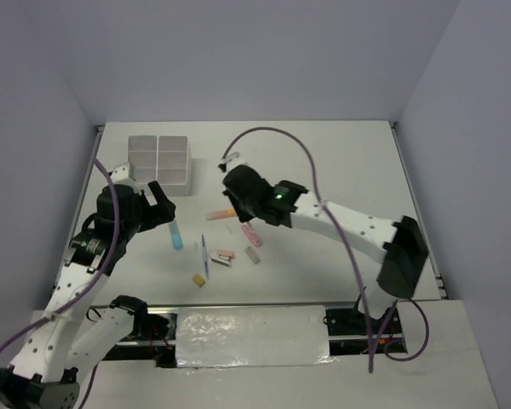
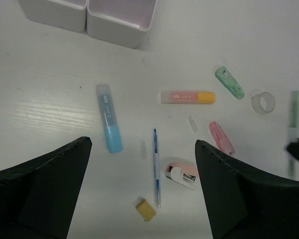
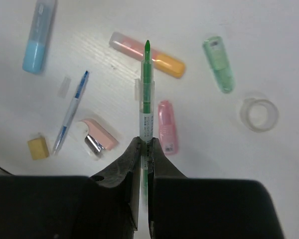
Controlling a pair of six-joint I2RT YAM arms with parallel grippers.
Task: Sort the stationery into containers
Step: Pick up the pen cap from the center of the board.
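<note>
My right gripper [image 3: 147, 144] is shut on a thin green pen [image 3: 147, 94] and holds it above the scattered stationery. Below it lie an orange-pink highlighter [image 3: 147, 48], a pink highlighter [image 3: 166, 126], a green highlighter [image 3: 219, 63], a clear tape ring [image 3: 259, 114], a blue highlighter [image 3: 38, 37], a blue pen [image 3: 71, 110], a pink stapler-like piece [image 3: 97, 138] and a tan block [image 3: 38, 148]. My left gripper [image 2: 143, 144] is open and empty above the table near the blue highlighter. The white divided box [image 1: 157, 158] stands at the back left.
The box's near corner [image 2: 120, 20] shows at the top of the left wrist view. A small grey eraser [image 1: 253, 255] lies right of the stapler-like piece. Grey walls close in the table on the left, back and right.
</note>
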